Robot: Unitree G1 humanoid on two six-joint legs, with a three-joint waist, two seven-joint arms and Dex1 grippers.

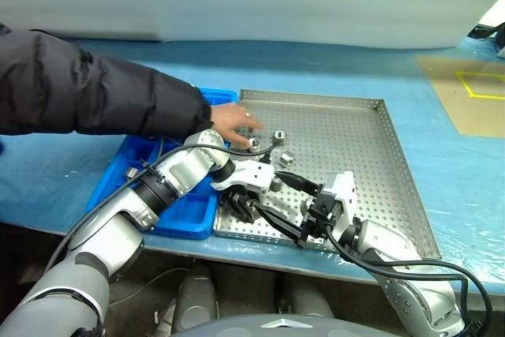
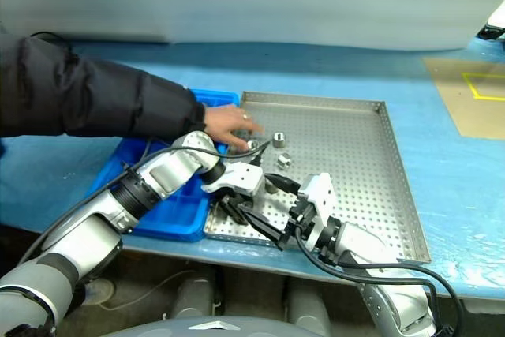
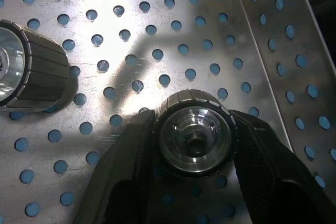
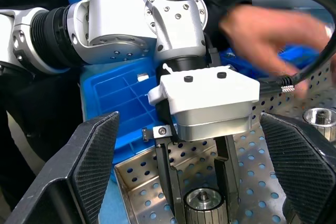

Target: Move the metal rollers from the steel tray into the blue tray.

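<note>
Left wrist view: one roller (image 3: 196,134) sits between our left gripper's (image 3: 195,156) two fingers, clamped on both sides, resting on the steel tray (image 3: 173,35) near its corner rim. A second roller (image 3: 29,66) lies close by, loose. From the head we count about three more metal rollers (image 1: 278,135) further up the tray, beside a person's hand (image 1: 234,124). Blue tray (image 1: 193,211) just alongside; whether any roller is in its compartments we cannot tell. We judge most of the job remains. Right gripper (image 4: 189,177) spread wide, empty, facing the left one.
</note>
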